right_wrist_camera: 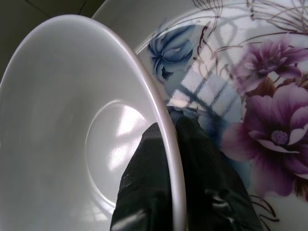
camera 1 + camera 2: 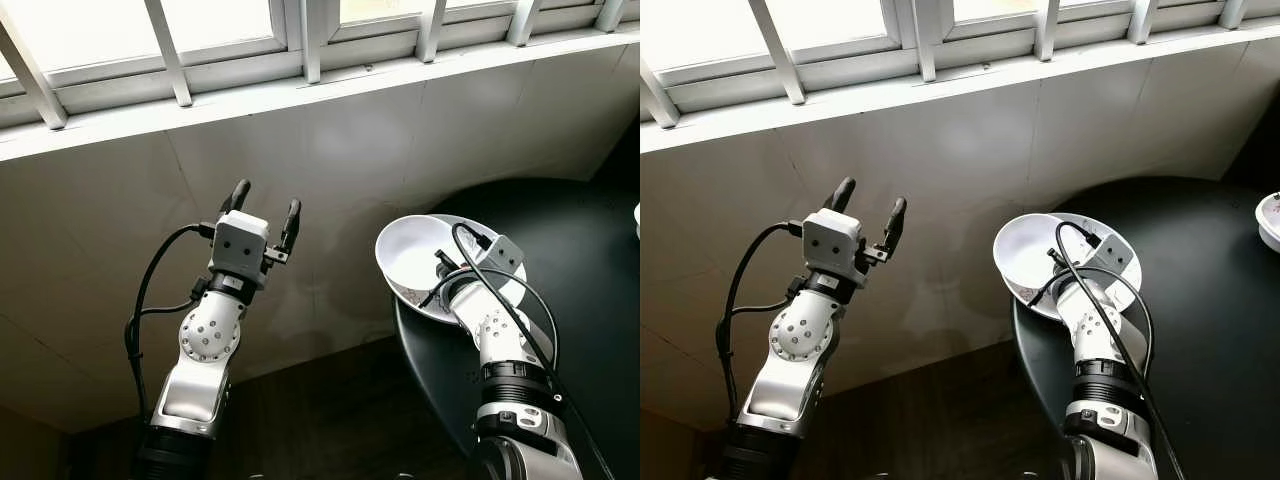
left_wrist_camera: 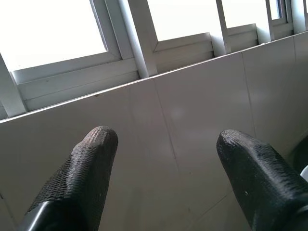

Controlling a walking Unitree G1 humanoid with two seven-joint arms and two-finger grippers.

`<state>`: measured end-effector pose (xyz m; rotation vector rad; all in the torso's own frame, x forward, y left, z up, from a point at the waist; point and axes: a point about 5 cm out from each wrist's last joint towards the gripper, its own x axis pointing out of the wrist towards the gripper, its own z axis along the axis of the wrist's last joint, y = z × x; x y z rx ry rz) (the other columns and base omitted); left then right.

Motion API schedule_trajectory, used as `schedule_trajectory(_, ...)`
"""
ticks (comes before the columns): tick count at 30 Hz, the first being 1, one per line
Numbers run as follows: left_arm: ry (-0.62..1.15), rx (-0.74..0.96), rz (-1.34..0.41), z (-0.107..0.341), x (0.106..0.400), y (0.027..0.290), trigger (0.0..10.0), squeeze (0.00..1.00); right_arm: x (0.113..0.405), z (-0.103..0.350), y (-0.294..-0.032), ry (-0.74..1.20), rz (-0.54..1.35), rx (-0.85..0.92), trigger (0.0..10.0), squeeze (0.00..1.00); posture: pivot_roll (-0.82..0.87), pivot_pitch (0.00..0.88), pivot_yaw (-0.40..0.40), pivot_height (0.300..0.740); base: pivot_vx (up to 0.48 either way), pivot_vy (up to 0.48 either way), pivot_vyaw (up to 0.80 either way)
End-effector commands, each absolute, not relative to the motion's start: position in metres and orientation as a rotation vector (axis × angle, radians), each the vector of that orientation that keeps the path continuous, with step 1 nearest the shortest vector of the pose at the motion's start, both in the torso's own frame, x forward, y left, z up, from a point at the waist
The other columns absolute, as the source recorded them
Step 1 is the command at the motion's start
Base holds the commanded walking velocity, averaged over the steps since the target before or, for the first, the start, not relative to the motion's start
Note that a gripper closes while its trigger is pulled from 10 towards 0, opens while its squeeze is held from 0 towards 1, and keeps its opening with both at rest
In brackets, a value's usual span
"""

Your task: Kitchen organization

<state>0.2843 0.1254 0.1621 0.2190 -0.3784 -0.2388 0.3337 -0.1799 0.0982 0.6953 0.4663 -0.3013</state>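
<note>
Right wrist view: right gripper (image 1: pixel 168 144) pinching smooth white bowl (image 1: pixel 72 120) by rim over flowered plate (image 1: pixel 250 96), round black table (image 2: pixel 580 300) below. Left gripper (image 2: pixel 262 210) spread empty beside tiled wall (image 2: pixel 100 230).

Your left end effector (image 2: pixel 264 208) is raised before the tiled wall (image 2: pixel 400 140), its two black fingers (image 2: pixel 238 194) spread apart with nothing between them. Above it runs the white window sill (image 2: pixel 300 95). Off to its right, your right end effector (image 2: pixel 442 266) reaches into a white bowl (image 2: pixel 415 255) at the left edge of the round black worktop (image 2: pixel 570 270); a plate (image 2: pixel 505 290) lies just under that bowl.
</note>
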Motion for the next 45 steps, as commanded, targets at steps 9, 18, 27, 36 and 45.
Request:
schedule_trajectory(9, -0.371, 0.235, -0.243, 0.16, 0.284, 0.125, 10.0, 0.0, 0.335, 0.115, -0.179, 0.38, -0.309, 0.742, 0.0, 0.0, 0.01, 0.02, 0.014, 0.74, 0.0, 0.0, 0.0)
schedule_trajectory(18, -0.375, 0.235, -0.237, 0.161, 0.285, 0.125, 10.0, 0.0, 0.339, 0.172, -0.191, -0.014, -0.306, 0.499, 0.0, 0.0, 0.01, 0.022, 0.013, 0.74, 0.0, 0.0, 0.0)
schedule_trajectory(27, -0.372, 0.232, -0.224, 0.16, 0.285, 0.128, 10.0, 0.0, 0.333, 0.207, -0.153, -0.242, -0.039, 0.298, 10.0, 0.0, 0.01, 0.021, 0.012, 0.74, 0.0, 0.0, 0.0)
schedule_trajectory(36, -0.338, 0.239, -0.22, 0.158, 0.288, 0.129, 10.0, 0.0, 0.328, 0.21, -0.129, -0.274, 0.14, 0.177, 10.0, 0.0, 0.02, 0.023, 0.012, 0.74, 0.0, 0.213, 0.36)
schedule_trajectory(45, -0.344, 0.24, -0.222, 0.16, 0.288, 0.129, 10.0, 0.0, 0.325, 0.209, -0.122, -0.277, 0.205, 0.17, 10.0, 0.0, 0.02, 0.022, 0.013, 0.74, 0.0, 0.48, 0.8)
